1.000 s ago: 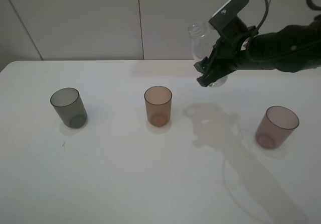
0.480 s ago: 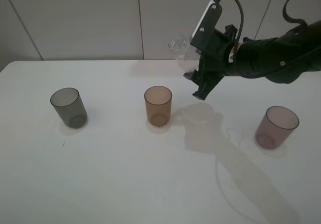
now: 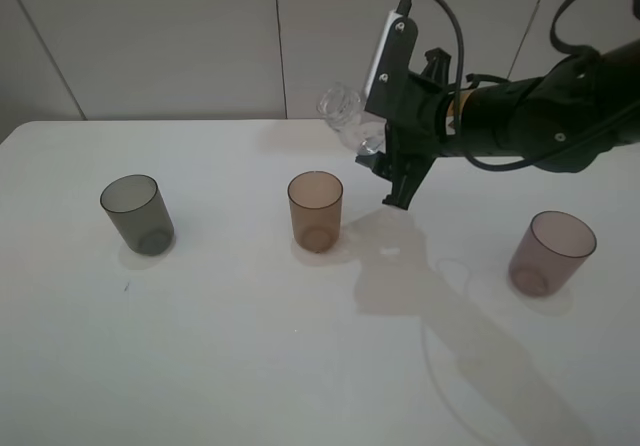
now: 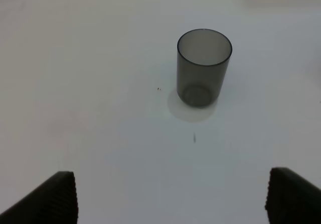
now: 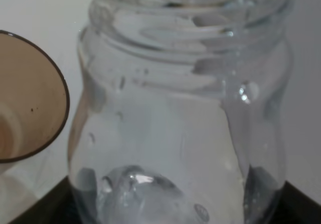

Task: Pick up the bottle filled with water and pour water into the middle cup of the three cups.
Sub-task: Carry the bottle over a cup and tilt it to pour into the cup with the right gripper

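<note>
Three cups stand upright in a row on the white surface [image 3: 230,356], well apart from one another. There is one dark grey cup [image 3: 137,214] at the left, one amber-brown middle cup [image 3: 315,209], and one mauve-pink cup [image 3: 552,253] at the right. There is one bottle [image 3: 348,118], clear and uncapped. Two pincers show, one in each wrist view.

The right pincer [image 3: 388,166] is clenched on the bottle's body, with a dark pad pressed against each side of it in the right wrist view. It holds the bottle in the air, clear of the surface and tipped over, with the wide threaded mouth pointing left towards the row of cups. In the high view the bottle hangs up and to the right of the middle cup, near it but not touching. Whether the mouth is over the rim cannot be told. In the right wrist view the bottle [image 5: 180,123] fills most of the picture, and the middle cup's rim [image 5: 30,108] lies just beside its shoulder.

The bottle's wall is colourless, with glints and a bubble-like shape low in the body. How much water it holds cannot be told. The grey cup [image 4: 203,66] looks empty, its round base showing plainly through the wall. The amber cup's inside shows only its own brown wall and base. The pink cup is too far off to judge.

The left pincer [image 4: 175,199] is released, its two dark fingertips [image 4: 62,199] standing wide apart. It hangs above bare surface, short of the grey cup.
</note>
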`<state>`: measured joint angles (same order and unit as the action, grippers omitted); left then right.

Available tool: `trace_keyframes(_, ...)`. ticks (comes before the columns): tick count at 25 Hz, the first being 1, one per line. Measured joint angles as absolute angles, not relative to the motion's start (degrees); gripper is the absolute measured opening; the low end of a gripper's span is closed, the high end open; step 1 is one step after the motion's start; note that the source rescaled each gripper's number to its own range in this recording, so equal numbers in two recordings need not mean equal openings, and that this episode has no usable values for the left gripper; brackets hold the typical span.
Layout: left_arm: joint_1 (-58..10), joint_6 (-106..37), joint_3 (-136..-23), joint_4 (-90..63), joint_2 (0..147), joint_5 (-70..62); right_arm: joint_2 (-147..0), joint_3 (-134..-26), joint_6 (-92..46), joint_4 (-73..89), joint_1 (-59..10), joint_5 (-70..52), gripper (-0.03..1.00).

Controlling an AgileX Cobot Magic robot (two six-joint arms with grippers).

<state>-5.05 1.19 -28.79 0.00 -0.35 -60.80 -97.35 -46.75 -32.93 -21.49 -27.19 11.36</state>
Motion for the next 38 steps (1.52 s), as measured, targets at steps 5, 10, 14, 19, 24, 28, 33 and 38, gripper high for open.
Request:
trace_keyframes(5, -5.05, 1.19, -28.79, 0.00, -0.35, -60.80, -97.35, -46.75, -32.93, -25.03, -27.32, 11.38, 0.03)
trace_keyframes(10, -5.05, 1.19, -28.79, 0.00, -0.35, -60.80, -97.35, -46.75, -33.09, -28.60, -27.32, 12.73, 0.03)
trace_keyframes(14, -5.05, 1.19, -28.79, 0.00, -0.35, -60.80, -97.39, -46.75, -34.57, -30.93, -27.17, 12.92, 0.03)
trace_keyframes(19, -5.05, 1.19, -28.79, 0.00, -0.35, -60.80, -99.15, -47.36, -42.69, -30.41, -26.68, 13.04, 0.03)
trace_keyframes(24, -5.05, 1.19, -28.79, 0.00, -0.35, -60.80, -101.17, -49.89, -49.53, -25.43, -26.67, 13.11, 0.03)
trace_keyframes(28, -5.05, 1.19, -28.79, 0.00, -0.35, -60.80, -101.42, -50.48, -54.87, -22.98, -26.67, 13.53, 0.03)
trace_keyframes(33, -5.05, 1.19, -28.79, 0.00, -0.35, -60.80, -102.51, -50.48, -64.31, -15.02, -26.67, 14.70, 0.03)
trace_keyframes(38, -5.05, 1.19, -28.79, 0.00, -0.35, -60.80, -103.11, -50.48, -73.36, -7.14, -26.67, 16.12, 0.03)
